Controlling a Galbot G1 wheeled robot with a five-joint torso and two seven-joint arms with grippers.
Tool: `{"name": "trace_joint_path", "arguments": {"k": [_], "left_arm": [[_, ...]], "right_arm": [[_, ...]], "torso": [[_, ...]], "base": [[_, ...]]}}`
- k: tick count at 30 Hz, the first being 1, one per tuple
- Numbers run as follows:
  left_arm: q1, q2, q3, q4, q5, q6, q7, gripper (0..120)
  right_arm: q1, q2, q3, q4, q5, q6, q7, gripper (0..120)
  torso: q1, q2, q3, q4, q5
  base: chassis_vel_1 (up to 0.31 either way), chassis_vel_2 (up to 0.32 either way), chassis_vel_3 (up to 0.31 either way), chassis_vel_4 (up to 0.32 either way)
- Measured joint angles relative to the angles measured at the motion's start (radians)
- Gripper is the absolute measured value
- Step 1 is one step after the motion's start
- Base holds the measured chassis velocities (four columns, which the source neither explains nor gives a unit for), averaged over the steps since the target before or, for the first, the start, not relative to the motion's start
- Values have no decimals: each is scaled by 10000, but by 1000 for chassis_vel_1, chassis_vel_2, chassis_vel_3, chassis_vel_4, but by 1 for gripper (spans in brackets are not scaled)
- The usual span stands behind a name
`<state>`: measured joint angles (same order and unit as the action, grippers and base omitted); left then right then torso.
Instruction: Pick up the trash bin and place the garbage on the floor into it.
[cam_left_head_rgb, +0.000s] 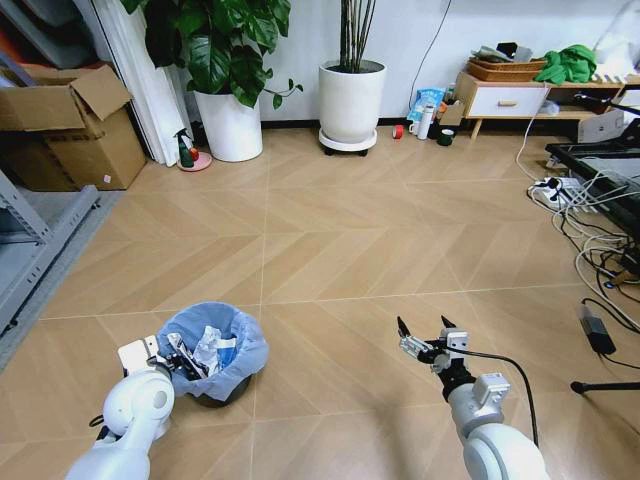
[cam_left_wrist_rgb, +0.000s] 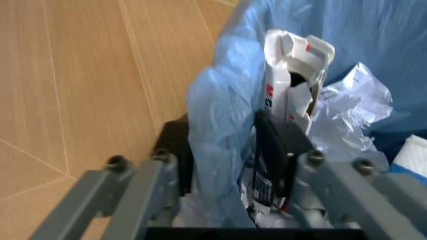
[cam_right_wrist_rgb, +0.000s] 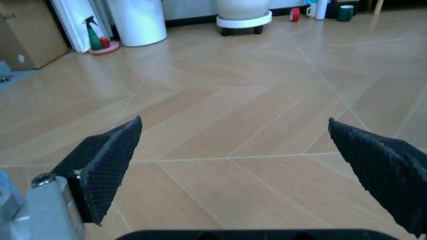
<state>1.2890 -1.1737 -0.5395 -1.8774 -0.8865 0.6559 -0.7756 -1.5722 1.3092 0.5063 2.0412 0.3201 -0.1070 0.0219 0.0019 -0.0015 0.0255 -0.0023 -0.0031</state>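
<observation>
Trash bin (cam_left_head_rgb: 212, 352) sits on the wood floor low-left in the head view, small, round and dark, lined with a crinkly light-blue bag. Left gripper (cam_left_head_rgb: 172, 358) is at the bin's 9 o'clock rim. In the left wrist view, left gripper (cam_left_wrist_rgb: 230, 165) straddles the rim: one finger outside the dark wall, the other inside against the bag, opening around wall and liner.

Garbage (cam_left_head_rgb: 205, 352) is already inside the bin: crumpled white paper (cam_left_wrist_rgb: 350, 107), a torn white carton with red print (cam_left_wrist_rgb: 290, 75), and a blue-white packet at the edge.

Right gripper (cam_left_head_rgb: 424, 336) hovers at 3 o'clock of the bin, well apart from it, with dark textured pads (cam_right_wrist_rgb: 110, 157) spread wide and nothing between them.

The floor between the bin and the far wall shows no loose litter. Judgement: the pickup looks about done, so the relation that matters is the left gripper opening around the rim.

Surroundings:
- white planters (cam_left_head_rgb: 352, 98) at 12 o'clock by the far wall
- green spray bottle (cam_left_head_rgb: 185, 150) at 11 o'clock
- cardboard box (cam_left_head_rgb: 70, 125) at 10 o'clock
- cables (cam_left_head_rgb: 590, 225) at 2 o'clock
</observation>
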Motion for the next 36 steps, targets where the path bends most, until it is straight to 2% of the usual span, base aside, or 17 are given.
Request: {"name": "trace_joint_path", "arguments": {"k": [2, 3, 5, 9, 10, 11, 12, 13, 15, 16, 18, 20, 22, 26, 32, 36], "left_arm": [[5, 0, -5, -31, 30, -20, -16, 40], [27, 3, -20, -98, 118, -75, -21, 48], [38, 4, -26, -120, 156, -98, -22, 50], [208, -26, -104, -357, 801, -534, 273, 70], [259, -55, -112, -370, 1130, -930, 623, 75], [259, -55, -112, -370, 1130, -930, 623, 75], [279, -69, -116, -369, 1319, -1194, 863, 77], [357, -133, -201, -350, 2051, -2072, 1858, 84], [582, -244, -415, -389, 3203, -3106, 3301, 92], [582, -244, -415, -389, 3203, -3106, 3301, 92], [878, -304, -519, -569, 3982, -3840, 4131, 98], [1311, -439, -579, -865, 4838, -4572, 4671, 100], [1457, -502, -610, -959, 5085, -4717, 4774, 100], [2305, -1140, -902, -1602, 6234, -5284, 5368, 100], [3092, -1661, -1264, -2296, 6870, -5771, 6119, 100], [3992, -2090, -1483, -2896, 7108, -5954, 6885, 100]], "right_arm": [[-1, -1, 0, 0, 3, 3, -2, 100], [-10, -3, -1, -1, 9, 7, -5, 100], [-14, -3, -1, 0, 10, 9, -7, 100], [-29, -9, 33, 63, 57, 12, -8, 100], [-21, -9, 53, 104, 89, 1, -8, 100], [-21, -9, 53, 104, 89, 1, -8, 100], [-15, -10, 66, 127, 113, -11, -5, 100], [1, -10, 116, 225, 207, -63, 18, 100], [-1, -10, 224, 399, 334, -155, 86, 100], [-1, -10, 224, 399, 334, -155, 86, 100], [-46, -35, 372, 552, 406, -223, 141, 100], [-163, -55, 614, 714, 395, -285, 162, 100], [-198, -56, 675, 767, 371, -295, 163, 100], [-472, 56, 1068, 1221, -38, -320, 200, 100], [-876, 327, 1508, 1706, -346, -321, 210, 100], [-1471, 639, 1980, 2172, -670, 23, -29, 100]], "torso": [[0, 0, 0, 0, -1], [0, 0, 0, 0, 0], [0, 0, 0, 0, 0], [0, 0, 0, 1, 0], [0, 0, 0, 1, 0], [0, 0, 0, 1, 0], [0, 0, 0, 1, 0], [0, 0, 0, -1, 0], [0, 0, 0, -1, 0], [0, 0, 0, -1, 0], [0, 0, 0, 1, 0], [0, 0, -1, 0, 0], [0, 0, -1, -1, 0], [0, 0, 0, 2, -1], [0, 1, -1, 0, 1], [-1, 0, -1, 1, 0]], "base": [[0, 0, 0, 0], [0, 0, 0, 0], [0, 0, 0, 0], [0, 0, 0, 0], [0, 0, 0, 0], [0, 0, 0, 0], [0, 0, 0, 0], [0, 0, 0, 0], [0, 0, 0, 0], [0, 0, 0, 0], [0, 0, 0, 0], [0, 0, 0, 0], [0, 0, 0, 0], [0, 0, 0, 0], [0, 0, 0, 0], [0, 0, 0, 0]]}}
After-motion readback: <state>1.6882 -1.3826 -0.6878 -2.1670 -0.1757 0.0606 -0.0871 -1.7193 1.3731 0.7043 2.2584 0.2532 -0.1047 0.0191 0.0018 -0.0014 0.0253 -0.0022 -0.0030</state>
